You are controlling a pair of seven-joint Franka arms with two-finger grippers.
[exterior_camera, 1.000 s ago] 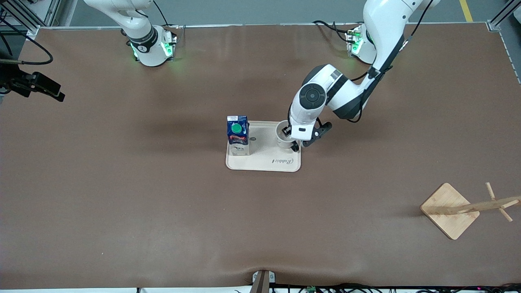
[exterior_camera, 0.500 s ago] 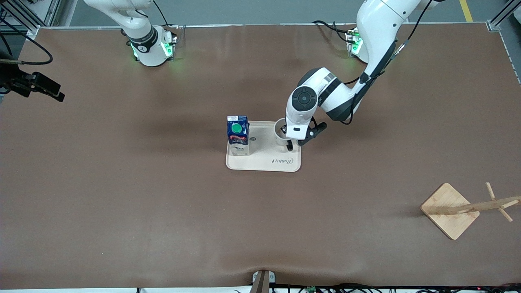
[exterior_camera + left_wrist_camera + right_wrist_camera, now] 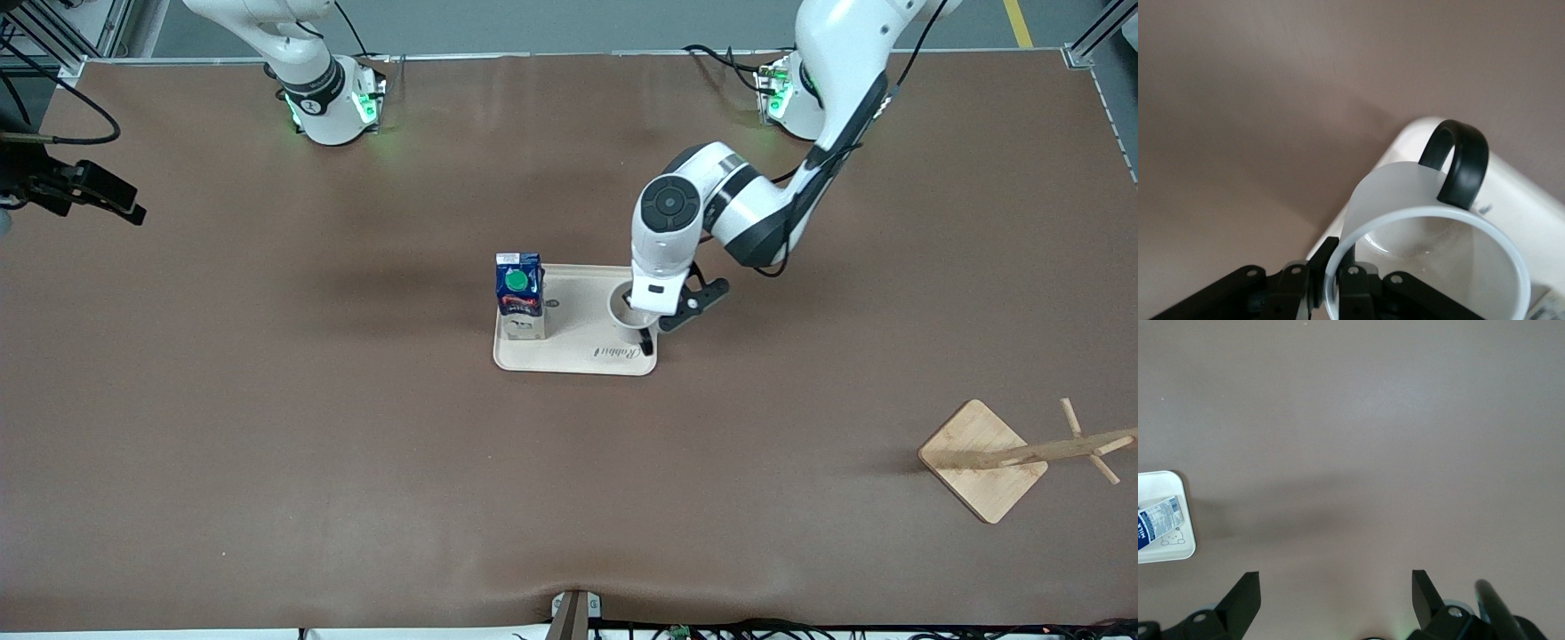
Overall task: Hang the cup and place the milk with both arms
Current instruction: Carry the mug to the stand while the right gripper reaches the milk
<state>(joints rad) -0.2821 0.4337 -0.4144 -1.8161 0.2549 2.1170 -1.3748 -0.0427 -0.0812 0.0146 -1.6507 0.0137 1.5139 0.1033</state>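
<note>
The white cup (image 3: pixel 625 309) is over the tray (image 3: pixel 578 357), at the tray's end toward the left arm. My left gripper (image 3: pixel 643 327) is shut on the cup's rim, one finger inside and one outside. The left wrist view shows the cup (image 3: pixel 1405 193), its black handle (image 3: pixel 1465 160) pointing away from my left gripper (image 3: pixel 1331 283), and the tray's corner (image 3: pixel 1518 193) below. The blue milk carton (image 3: pixel 519 298) stands upright on the tray's end toward the right arm. My right gripper (image 3: pixel 1335 587) is open and empty over bare table; the milk (image 3: pixel 1157 523) shows at that view's edge.
A wooden cup rack (image 3: pixel 1013 455) with pegs on a square base stands near the left arm's end of the table, nearer the front camera than the tray. Brown mat covers the table around the tray.
My left gripper closed on the cup's rim and has shifted with the cup toward the tray's edge nearest the front camera. The milk has not moved.
</note>
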